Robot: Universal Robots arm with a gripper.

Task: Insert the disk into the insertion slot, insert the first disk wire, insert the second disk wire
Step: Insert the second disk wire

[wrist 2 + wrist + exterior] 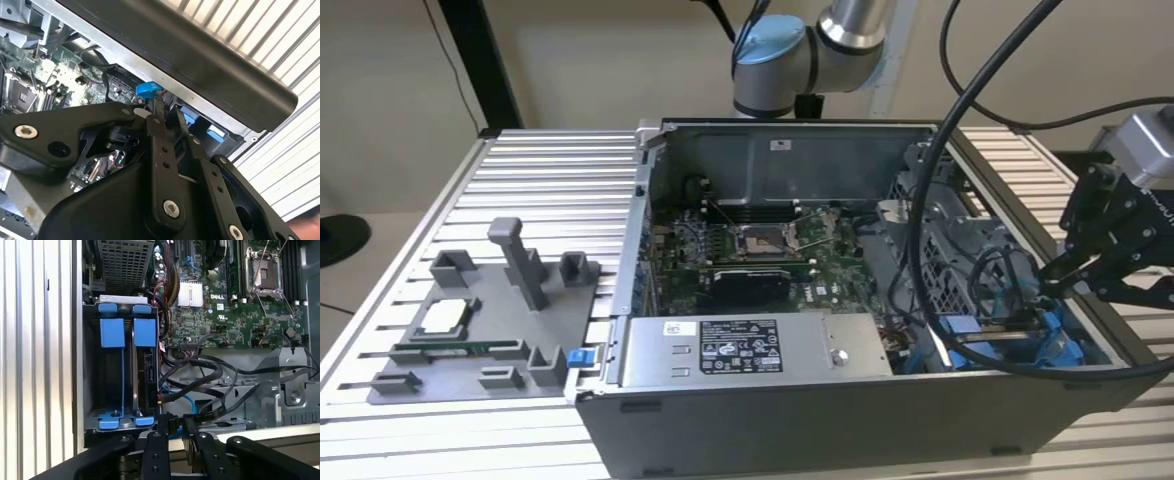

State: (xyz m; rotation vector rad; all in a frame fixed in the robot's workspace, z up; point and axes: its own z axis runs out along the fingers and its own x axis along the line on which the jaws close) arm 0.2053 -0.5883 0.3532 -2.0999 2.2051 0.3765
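The end effector (173, 421) has its fingers (155, 450) drawn close together. In the first wrist view they seem to pinch the dark plug of the blue disk wire (186, 399), though the plug is mostly hidden between them, so take that as a likely grip. In the second wrist view a blue piece (149, 89) sits just past the tips of the end effector (167, 112) and may be part of the same wire.

The insertion slot (122, 377) lies just beyond the fingertips and a little to one side of their line. Its blue rails run lengthwise away from the end effector, so the bay's long axis is roughly parallel to the fingers. The disk (149, 372) already stands in the half of the slot nearer the motherboard (225, 315), with its connector face exposed towards the loose black cables (210, 370) beside the slot. The blue wire curves out from that same side of the slot.

At the slot's far end is the perforated metal cage (125, 260). In the exterior view the slot (1007, 340) sits in the corner of the computer case (854, 420) on the exterior view's right, with the end effector (1054, 285) just above it. The case rests on the ribbed tabletop (520, 160).
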